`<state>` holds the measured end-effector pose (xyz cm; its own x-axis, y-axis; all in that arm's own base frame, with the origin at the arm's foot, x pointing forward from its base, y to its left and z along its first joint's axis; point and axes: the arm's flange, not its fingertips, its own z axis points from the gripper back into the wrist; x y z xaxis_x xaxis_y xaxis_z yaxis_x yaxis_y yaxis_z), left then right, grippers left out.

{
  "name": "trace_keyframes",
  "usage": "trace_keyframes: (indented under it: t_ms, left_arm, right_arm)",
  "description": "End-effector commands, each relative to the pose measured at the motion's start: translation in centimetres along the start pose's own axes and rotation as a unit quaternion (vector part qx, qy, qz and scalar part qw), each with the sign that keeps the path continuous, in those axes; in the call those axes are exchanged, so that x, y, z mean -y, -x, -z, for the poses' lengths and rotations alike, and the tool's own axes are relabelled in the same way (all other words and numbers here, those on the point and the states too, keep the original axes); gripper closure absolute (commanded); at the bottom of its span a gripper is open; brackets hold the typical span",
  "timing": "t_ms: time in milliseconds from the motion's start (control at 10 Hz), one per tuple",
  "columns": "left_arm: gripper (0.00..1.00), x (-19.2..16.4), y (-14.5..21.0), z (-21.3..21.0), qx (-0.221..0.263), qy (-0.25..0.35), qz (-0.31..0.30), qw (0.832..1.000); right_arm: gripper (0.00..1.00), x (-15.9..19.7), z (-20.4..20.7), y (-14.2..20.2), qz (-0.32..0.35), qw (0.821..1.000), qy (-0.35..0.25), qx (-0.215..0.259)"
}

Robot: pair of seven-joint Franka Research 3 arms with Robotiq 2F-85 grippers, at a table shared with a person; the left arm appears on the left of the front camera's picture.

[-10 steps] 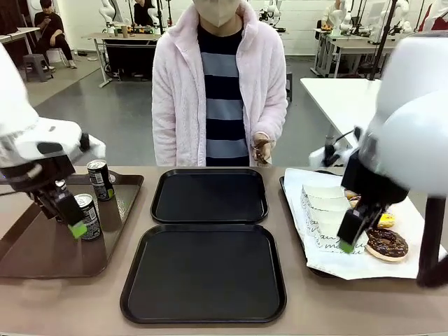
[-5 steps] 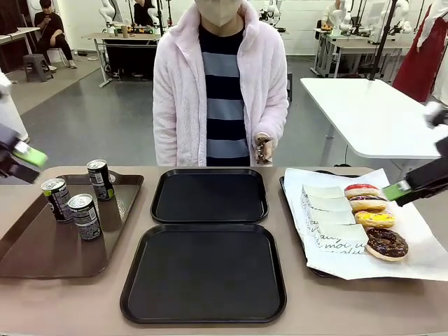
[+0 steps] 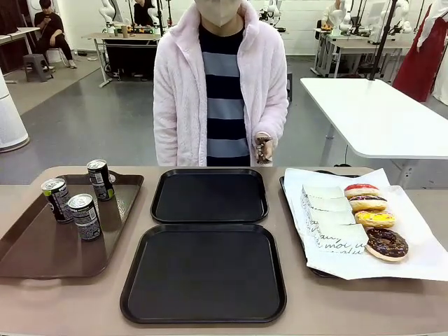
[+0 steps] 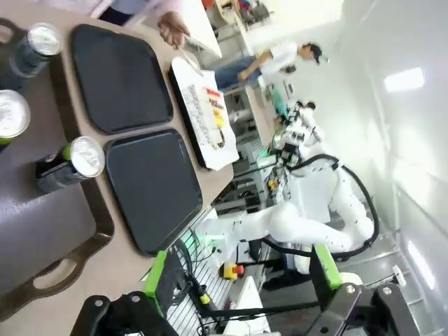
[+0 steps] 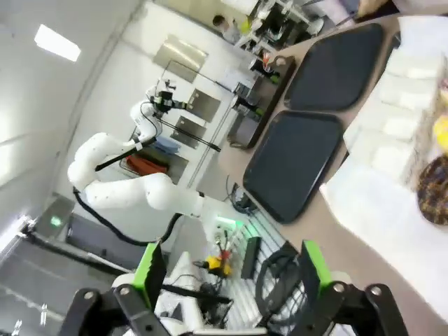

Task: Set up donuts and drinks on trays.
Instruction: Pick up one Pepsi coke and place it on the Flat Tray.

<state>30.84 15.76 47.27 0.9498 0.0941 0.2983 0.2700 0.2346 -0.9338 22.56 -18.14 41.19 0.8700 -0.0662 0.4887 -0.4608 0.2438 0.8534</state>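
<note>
- Two black trays lie mid-table (image 3: pixel 70 308), both bare: far tray (image 3: pixel 210 197) and near tray (image 3: pixel 203 276), just beside each other.
- Drinks: 3 cans upright on brown tray (image 3: pixel 38 255) at robot's left: back can (image 3: pixel 99 179), left can (image 3: pixel 56 199), front can (image 3: pixel 86 216). None on a black tray yet.
- Donuts: 4 in a row on white paper (image 3: pixel 420 257) at robot's right, white sleeves beside them. Red-glazed donut (image 3: pixel 361 189) at far end, chocolate donut (image 3: pixel 387 243) at near end.
- Left gripper (image 4: pixel 241 276): fingers spread wide, nothing held, well above table.
- Right gripper (image 5: pixel 232 273): fingers spread wide, nothing held, also well clear of table.
- Person (image 3: pixel 220 84) stands at far side holding a small item; can't tell what.
- Step, by my reading: very start, nothing placed, no pick begun.
- Next move calls for: left arm down over a can, fingers either side, kept upright, carried to a black tray. Right arm sim. on a donut, light grip, since glaze could smear.
</note>
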Motion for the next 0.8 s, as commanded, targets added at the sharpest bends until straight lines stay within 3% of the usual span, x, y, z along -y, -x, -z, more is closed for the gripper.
trace_keyframes:
  t_ms: [0,400,600,700]
  left_arm:
    - [0.00,-2.1,-0.5,-2.7,0.022,0.023,-0.010,0.999]
    - [0.00,-3.5,1.1,-5.7,0.030,0.002,-0.007,1.000]
    - [0.00,-3.5,1.3,-5.9,0.025,-0.014,0.002,1.000]
    - [0.00,-3.2,1.1,-5.5,0.013,-0.025,0.017,0.999]
  right_arm:
    - [0.00,1.8,-3.1,0.7,0.046,0.999,0.013,0.003]
    - [0.00,1.9,-7.2,3.2,0.121,0.990,0.036,0.058]
    - [0.00,1.9,-7.2,3.1,0.141,0.986,0.054,0.073]
    - [0.00,1.8,-6.8,2.9,0.151,0.981,0.090,0.087]
